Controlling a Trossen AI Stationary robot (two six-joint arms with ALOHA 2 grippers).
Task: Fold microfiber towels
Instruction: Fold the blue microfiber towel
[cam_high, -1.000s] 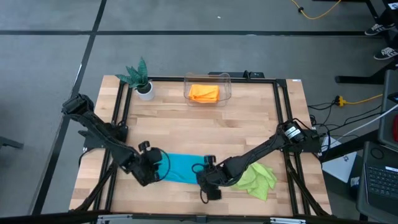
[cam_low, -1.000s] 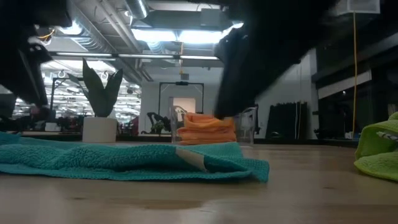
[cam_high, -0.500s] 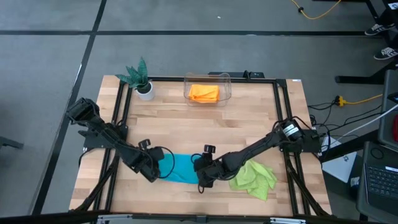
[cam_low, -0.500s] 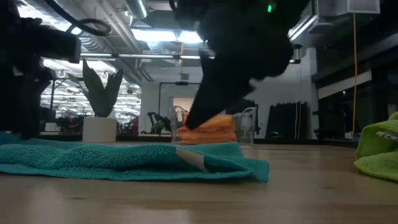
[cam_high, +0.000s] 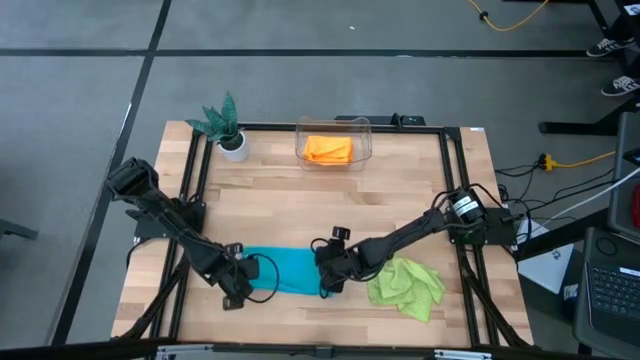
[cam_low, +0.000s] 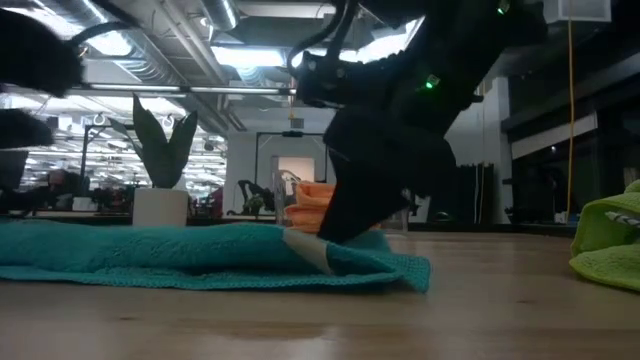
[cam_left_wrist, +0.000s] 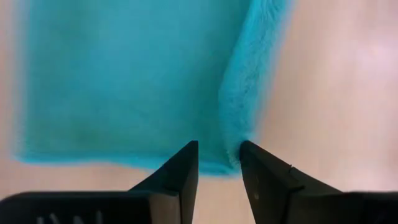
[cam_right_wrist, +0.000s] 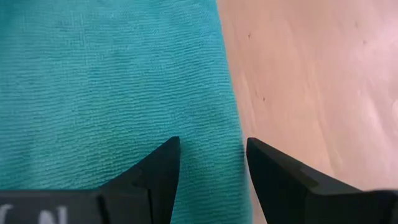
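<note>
The high camera hangs well above and looks straight down, taking in the whole pale wooden tabletop and grey floor around it. The low camera sits at tabletop level near the 6 o'clock edge, facing level toward 12 o'clock and the room beyond. Each wrist camera looks down from very close, past its own two dark fingers. All four views share the flat teal-blue microfiber towel; the left wrist sees its 9 o'clock end, the right its 3 o'clock end.
</note>
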